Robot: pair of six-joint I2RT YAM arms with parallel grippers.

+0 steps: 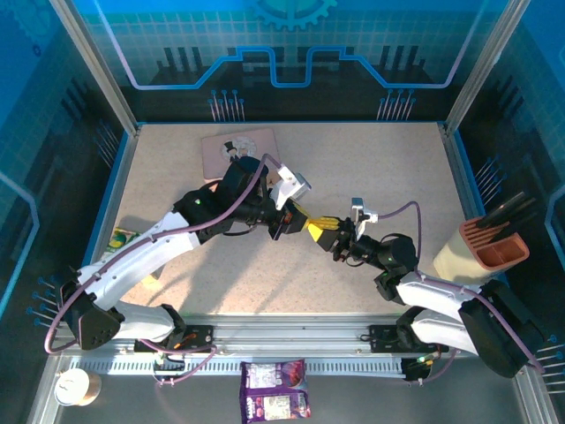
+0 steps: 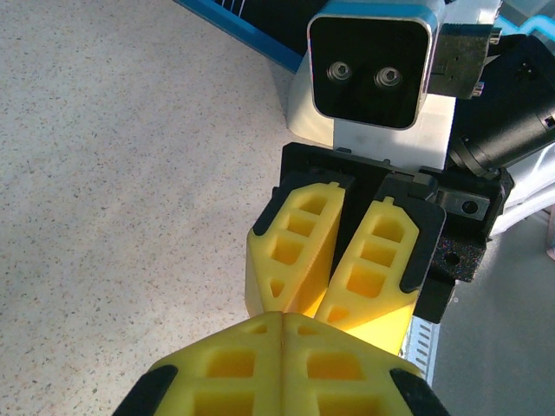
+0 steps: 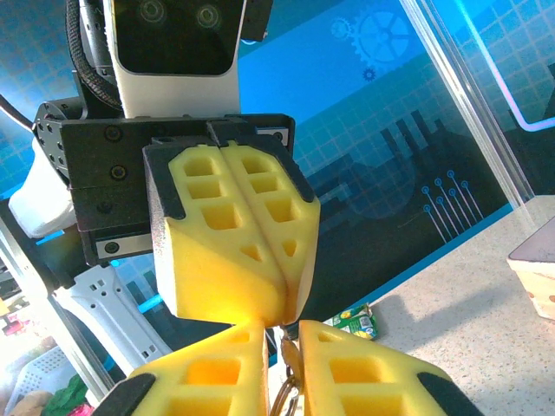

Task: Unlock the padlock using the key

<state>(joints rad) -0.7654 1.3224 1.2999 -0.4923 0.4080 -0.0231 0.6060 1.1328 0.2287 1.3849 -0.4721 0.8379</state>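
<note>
Toward the left rear of the table [image 1: 397,168] lies a pink tin [image 1: 231,148]. At mid-table the two arms meet tip to tip. The left gripper [image 3: 279,308] has its yellow fingers pressed flat together; whether anything is pinched between them cannot be told. Facing it from the right, the right gripper [image 2: 310,303] is part open and grips nothing yet, a small brassy piece showing between its fingers, held above the tabletop. The key is too small to make out at the joined tips.
</note>
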